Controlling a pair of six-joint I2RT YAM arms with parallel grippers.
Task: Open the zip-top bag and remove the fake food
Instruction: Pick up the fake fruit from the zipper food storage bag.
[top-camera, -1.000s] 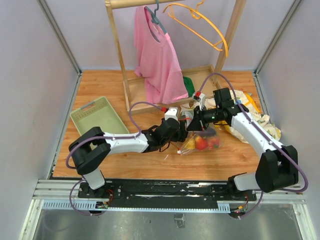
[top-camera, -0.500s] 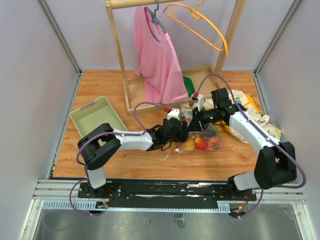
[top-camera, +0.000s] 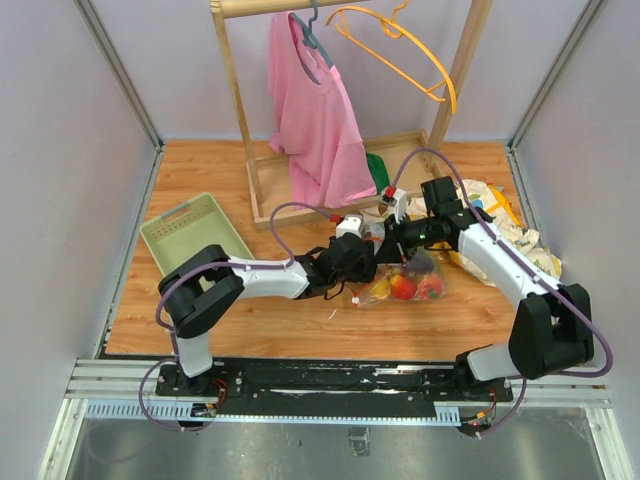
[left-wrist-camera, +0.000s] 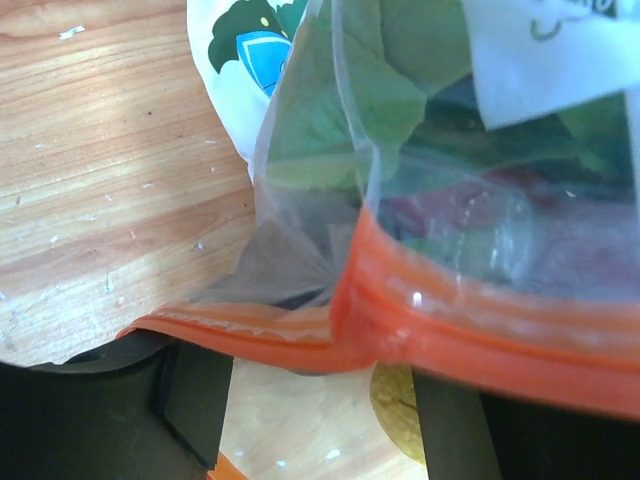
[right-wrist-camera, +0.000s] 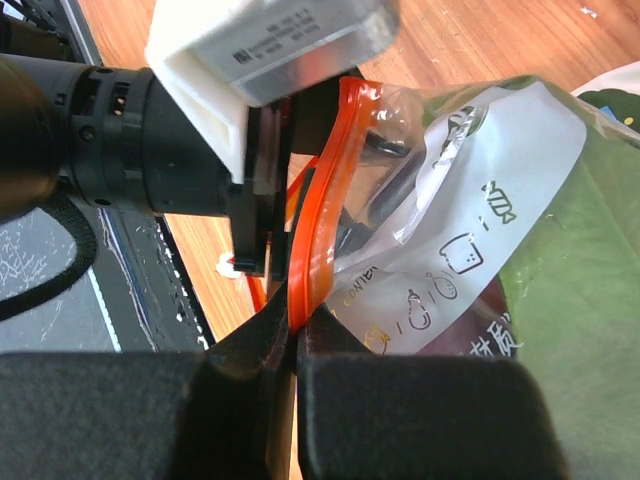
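While the right jaws are pressed together on the orange zipper strip (right-wrist-camera: 322, 200) of the zip-top bag (top-camera: 405, 280), the left jaws stand apart. The same strip runs across in front of the gap between them in the left wrist view, and whether either finger bears on it cannot be told. In the right wrist view the strip rises from the pinch and bends past the left jaws, which sit close against the bag's mouth. The bag's white label (right-wrist-camera: 470, 250) faces that camera.

The bag lies on the counter (top-camera: 300, 325) between the two wrists, still holding the fake food (top-camera: 402, 287). A red piece sits in the middle, a yellow one toward the left end, and darker pieces lie toward the right.

Compared with a second ago, the left arm (top-camera: 260, 280) has reached further right, with its elbow drawn in toward the middle. The right arm (top-camera: 500, 262) has stayed nearly still over the mouth. The bag itself has barely moved.

Just right of the bag a dinosaur-print cloth (top-camera: 510, 235) lies crumpled under the right arm. Well apart, near the left wall, sits a pale green tray (top-camera: 195, 235). Behind stands a wooden rack (top-camera: 235, 100) bearing a pink shirt (top-camera: 315, 110) and an orange hanger (top-camera: 400, 50).
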